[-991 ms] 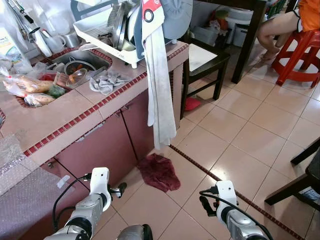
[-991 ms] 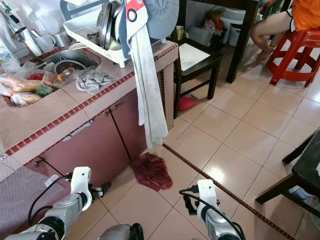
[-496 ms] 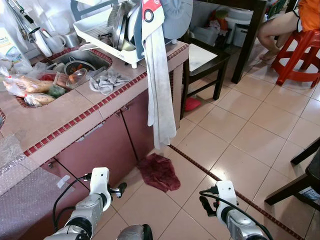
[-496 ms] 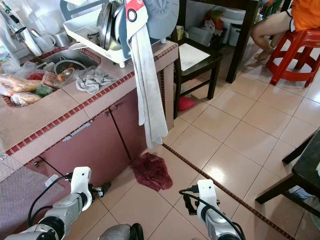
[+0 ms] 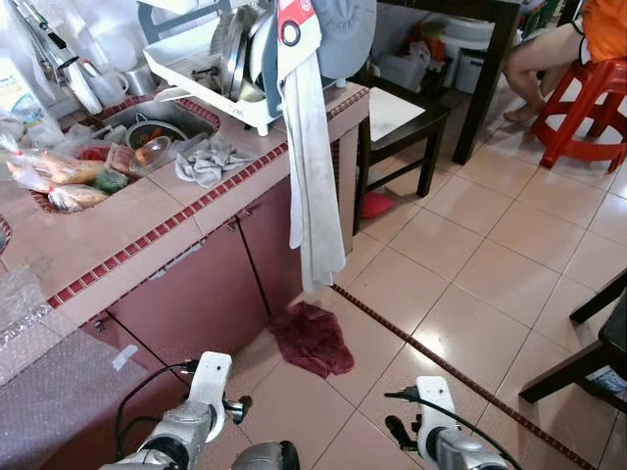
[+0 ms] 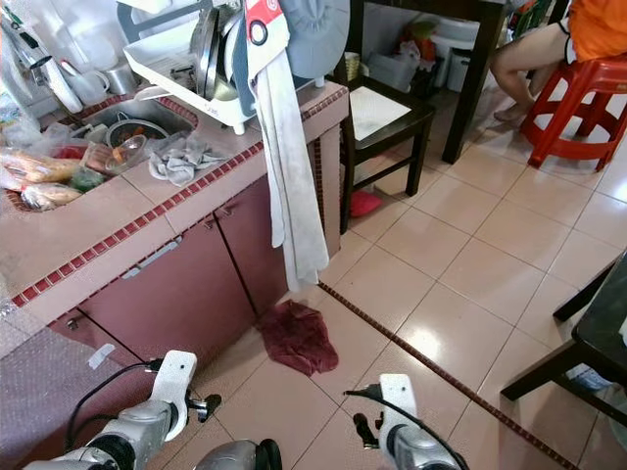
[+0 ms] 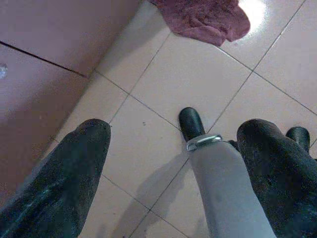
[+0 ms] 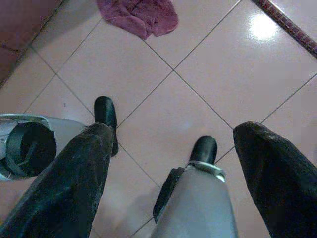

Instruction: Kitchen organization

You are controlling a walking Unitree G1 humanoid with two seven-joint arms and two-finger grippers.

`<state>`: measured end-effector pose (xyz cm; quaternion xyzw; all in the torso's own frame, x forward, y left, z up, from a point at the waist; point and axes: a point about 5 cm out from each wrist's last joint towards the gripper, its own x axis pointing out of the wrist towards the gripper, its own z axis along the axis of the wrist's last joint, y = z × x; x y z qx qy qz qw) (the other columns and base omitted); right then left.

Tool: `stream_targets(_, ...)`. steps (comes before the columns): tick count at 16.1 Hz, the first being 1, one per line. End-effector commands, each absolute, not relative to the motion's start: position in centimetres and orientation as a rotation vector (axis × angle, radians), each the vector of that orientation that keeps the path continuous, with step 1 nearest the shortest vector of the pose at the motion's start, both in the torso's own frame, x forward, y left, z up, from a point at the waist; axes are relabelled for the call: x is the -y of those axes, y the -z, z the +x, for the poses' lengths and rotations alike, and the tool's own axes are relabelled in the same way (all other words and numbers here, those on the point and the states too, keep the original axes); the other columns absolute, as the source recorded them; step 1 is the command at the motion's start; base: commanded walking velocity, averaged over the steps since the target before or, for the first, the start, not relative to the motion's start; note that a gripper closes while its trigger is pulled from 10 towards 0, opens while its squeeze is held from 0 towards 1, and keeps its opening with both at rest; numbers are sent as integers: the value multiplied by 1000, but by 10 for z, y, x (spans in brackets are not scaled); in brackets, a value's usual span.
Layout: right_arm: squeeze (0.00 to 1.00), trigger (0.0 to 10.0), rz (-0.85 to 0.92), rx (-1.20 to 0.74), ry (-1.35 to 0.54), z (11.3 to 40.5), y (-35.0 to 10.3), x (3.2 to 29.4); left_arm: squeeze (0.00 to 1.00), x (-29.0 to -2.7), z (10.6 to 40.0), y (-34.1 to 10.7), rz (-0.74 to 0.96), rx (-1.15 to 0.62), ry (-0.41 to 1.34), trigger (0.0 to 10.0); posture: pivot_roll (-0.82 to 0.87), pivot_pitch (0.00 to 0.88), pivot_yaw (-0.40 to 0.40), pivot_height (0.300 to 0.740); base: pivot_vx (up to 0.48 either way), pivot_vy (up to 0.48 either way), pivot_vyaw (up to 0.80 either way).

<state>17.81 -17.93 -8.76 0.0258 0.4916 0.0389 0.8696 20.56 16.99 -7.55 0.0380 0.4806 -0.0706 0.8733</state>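
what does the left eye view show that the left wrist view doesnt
The left eye view takes in the tiled counter with its sink, the white dish rack, a long pale towel hanging over the counter's end, a dark chair, and a seated person's leg by a red stool. The left wrist view looks past the left gripper, fingers spread and holding nothing, down at the robot's own feet. Both show the maroon rag on the floor tiles beside the cabinet front.
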Motion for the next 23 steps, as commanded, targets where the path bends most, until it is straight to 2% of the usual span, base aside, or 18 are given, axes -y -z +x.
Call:
stream_targets(1, 0, 10000, 99, -972, -65, 190, 82, 177, 0, -176, 211, 72, 59, -973, 120, 10000, -66, 0, 113, 740, 0, 0, 0)
stream_targets(4, 0, 10000, 104, -887, -51, 207, 72, 181, 0, -179, 225, 62, 36, -884, 134, 10000, -68, 0, 112, 740, 0, 0, 0)
stream_targets(5, 0, 10000, 1, -781, -64, 223, 60, 185, 0, -186, 238, 50, 26, -775, 137, 10000, -65, 0, 111, 740, 0, 0, 0)
stream_targets(7, 0, 10000, -32, -657, -43, 238, 46, 189, 0, -195, 245, 41, 11, -684, 121, 10000, -59, 0, 110, 740, 0, 0, 0)
stream_targets(10, 0, 10000, 130, -470, -40, 254, 22, 195, 0, -196, 251, 6, 33, -383, 159, 10000, -44, 0, 101, 740, 0, 0, 0)
stream_targets(12, 0, 10000, 153, -375, -40, 253, 11, 199, 0, -187, 244, -12, 44, -280, 159, 10000, -33, 0, 94, 740, 0, 0, 397)
stream_targets(14, 0, 10000, 242, -361, 5, 250, 8, 202, 0, -178, 242, -24, 12, -229, 172, 10000, -35, 0, 91, 740, 0, 0, 794)
stream_targets(17, 0, 10000, 237, -332, 0, 249, 3, 199, 0, -178, 246, -31, -21, -217, 185, 10000, -41, 0, 94, 740, 0, 0, 792)
stream_targets(21, 0, 10000, 220, -231, -25, 248, -22, 188, 0, -170, 254, -67, -11, -134, 188, 10000, -56, 0, 105, 740, 0, 0, 789)
stream_targets(23, 0, 10000, 211, -238, -23, 246, -23, 187, 0, -165, 256, -64, 3, -158, 220, 10000, -63, 0, 105, 740, 0, 0, 791)
